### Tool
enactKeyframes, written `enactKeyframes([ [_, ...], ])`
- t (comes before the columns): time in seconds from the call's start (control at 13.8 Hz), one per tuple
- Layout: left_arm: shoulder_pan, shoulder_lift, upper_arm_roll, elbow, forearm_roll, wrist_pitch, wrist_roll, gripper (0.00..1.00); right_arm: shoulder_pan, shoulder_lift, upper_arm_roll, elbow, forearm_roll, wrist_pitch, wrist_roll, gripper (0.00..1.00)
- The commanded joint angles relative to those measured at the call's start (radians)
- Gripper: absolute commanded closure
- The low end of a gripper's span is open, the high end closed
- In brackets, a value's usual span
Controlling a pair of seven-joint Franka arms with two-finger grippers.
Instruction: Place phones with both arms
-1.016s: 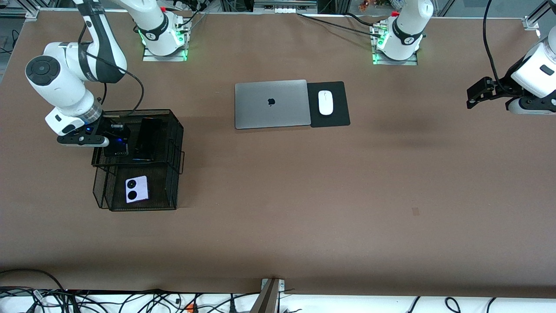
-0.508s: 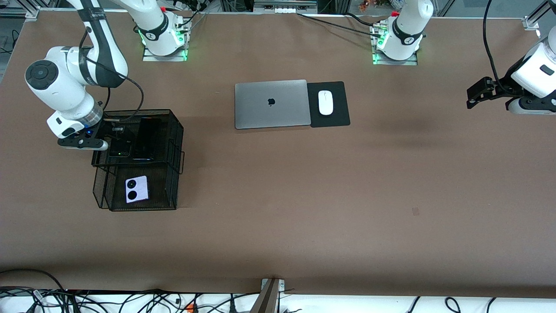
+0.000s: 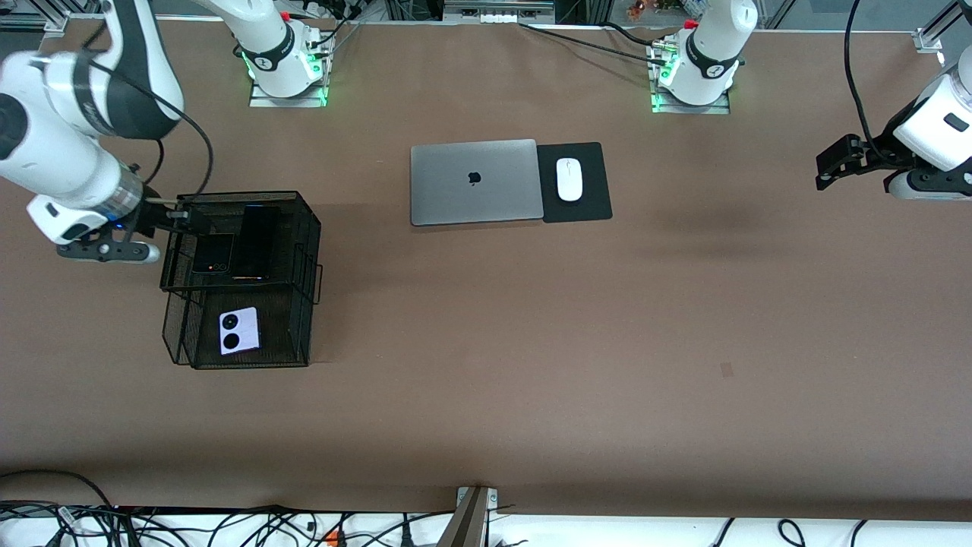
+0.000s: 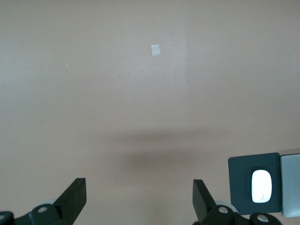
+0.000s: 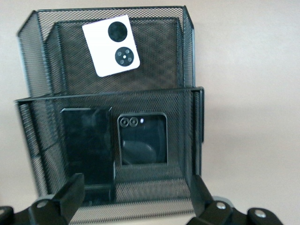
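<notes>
A black mesh basket (image 3: 313, 228) with two tiers stands toward the right arm's end of the table. Its upper tier holds the small squarish black phone (image 3: 213, 253) beside the long black slab phone (image 3: 257, 241). The pale lilac-white phone (image 3: 239, 331) lies in the lower tier, nearer the front camera. My right gripper (image 3: 182, 216) is open and empty at the basket's upper rim. In the right wrist view its fingers (image 5: 70, 192) frame the small black phone (image 5: 143, 139) and the slab (image 5: 87, 145). My left gripper (image 3: 834, 163) waits open and empty, raised over the left arm's end of the table.
A closed grey laptop (image 3: 473, 181) lies mid-table near the bases, with a white mouse (image 3: 569, 179) on a black mat (image 3: 592, 207) beside it. The left wrist view shows the mouse (image 4: 262, 186) and a small pale mark (image 4: 155, 50) on the brown table.
My right gripper has opened, let go of the small black phone in the upper tier and drawn back toward the right arm's end. The left arm has not moved.
</notes>
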Motion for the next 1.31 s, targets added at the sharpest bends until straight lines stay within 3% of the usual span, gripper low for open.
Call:
enactKeyframes([
  [0.0,0.001,0.012,-0.007,0.03,0.009,-0.024,-0.004,0.0,-0.166,0.003,0.176,0.155,0.018,-0.204,0.032,0.0],
  [0.15,0.0,0.012,-0.008,0.03,0.009,-0.024,-0.01,0.0,-0.311,-0.01,0.326,0.249,0.016,-0.336,0.053,0.0],
  [0.22,0.0,0.012,-0.01,0.03,0.009,-0.024,-0.013,0.0,-0.352,-0.024,0.36,0.275,0.016,-0.375,0.053,0.0],
  [0.44,0.0,0.012,-0.01,0.03,0.009,-0.024,-0.012,0.0,-0.355,-0.079,0.338,0.288,0.015,-0.42,0.035,0.0],
  [0.8,-0.008,0.011,-0.011,0.03,0.009,-0.031,-0.046,0.0,-0.355,-0.08,0.281,0.288,0.016,-0.414,-0.037,0.0],
  [0.94,-0.008,0.01,-0.011,0.03,0.009,-0.033,-0.046,0.0,-0.363,-0.075,0.292,0.289,0.01,-0.411,-0.023,0.0],
  [1.09,-0.008,0.01,-0.011,0.03,0.009,-0.034,-0.044,0.0,-0.419,-0.075,0.362,0.289,0.007,-0.414,-0.022,0.0],
  [1.23,-0.008,0.01,-0.011,0.03,0.009,-0.037,-0.046,0.0,-0.421,-0.075,0.375,0.3,0.007,-0.421,-0.022,0.0],
])
